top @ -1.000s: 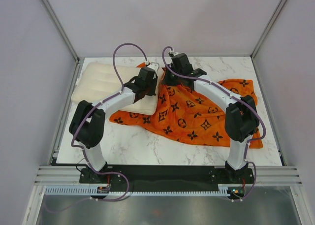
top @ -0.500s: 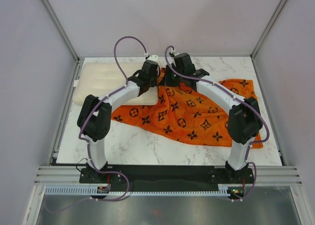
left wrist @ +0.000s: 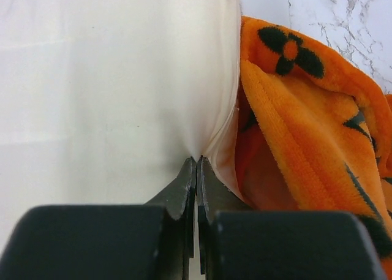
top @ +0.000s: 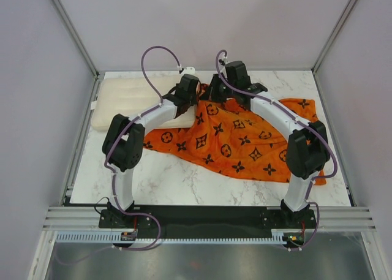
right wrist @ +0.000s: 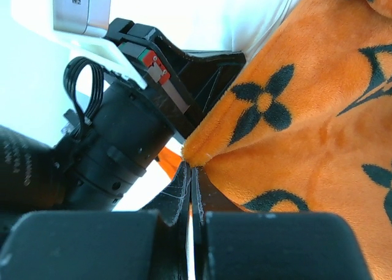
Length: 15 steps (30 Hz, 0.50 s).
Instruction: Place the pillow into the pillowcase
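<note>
The cream-white pillow point(top: 131, 102) lies at the back left of the table, its right end at the orange pillowcase point(top: 245, 142) that spreads over the middle and right. My left gripper point(top: 191, 90) is shut on the pillow's right edge; in the left wrist view the jaws point(left wrist: 198, 160) pinch white pillow fabric point(left wrist: 110, 78), with the pillowcase's edge point(left wrist: 294, 127) just to the right. My right gripper point(top: 215, 91) is shut on the pillowcase's rim and holds it up beside the left gripper; in the right wrist view the jaws point(right wrist: 192, 168) pinch an orange fold point(right wrist: 294, 127).
The marble table point(top: 177, 179) has metal frame rails on its left point(top: 82, 133) and right point(top: 334, 133) sides. Grey enclosure walls stand behind. Purple cables point(top: 160, 50) loop above both wrists. The left arm's wrist point(right wrist: 116, 139) fills the left of the right wrist view.
My left gripper has pushed the pillow's right end back toward the pillowcase opening. My right gripper has lifted the pillowcase rim.
</note>
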Tool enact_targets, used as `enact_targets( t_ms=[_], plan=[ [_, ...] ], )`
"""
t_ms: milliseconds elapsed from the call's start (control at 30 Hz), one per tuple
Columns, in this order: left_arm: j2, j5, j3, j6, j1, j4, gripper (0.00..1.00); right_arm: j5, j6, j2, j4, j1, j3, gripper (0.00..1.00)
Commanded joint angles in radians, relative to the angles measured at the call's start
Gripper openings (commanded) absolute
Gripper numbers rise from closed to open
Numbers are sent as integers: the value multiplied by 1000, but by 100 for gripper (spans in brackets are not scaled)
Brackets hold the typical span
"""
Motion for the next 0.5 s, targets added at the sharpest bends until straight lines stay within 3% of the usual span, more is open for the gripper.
enact_targets(
  t_ms=[0,167,467],
  plan=[
    [8,-39,32,-58,26,30,2,-47,39,-13,58,-13,44,0],
    [-97,105,-106,-84,17,22,2,-54,47,47,60,-50,107,0],
    [-349,119,-351,-82,-81,21,2,-41,28,111,54,-67,156,0]
  ],
)
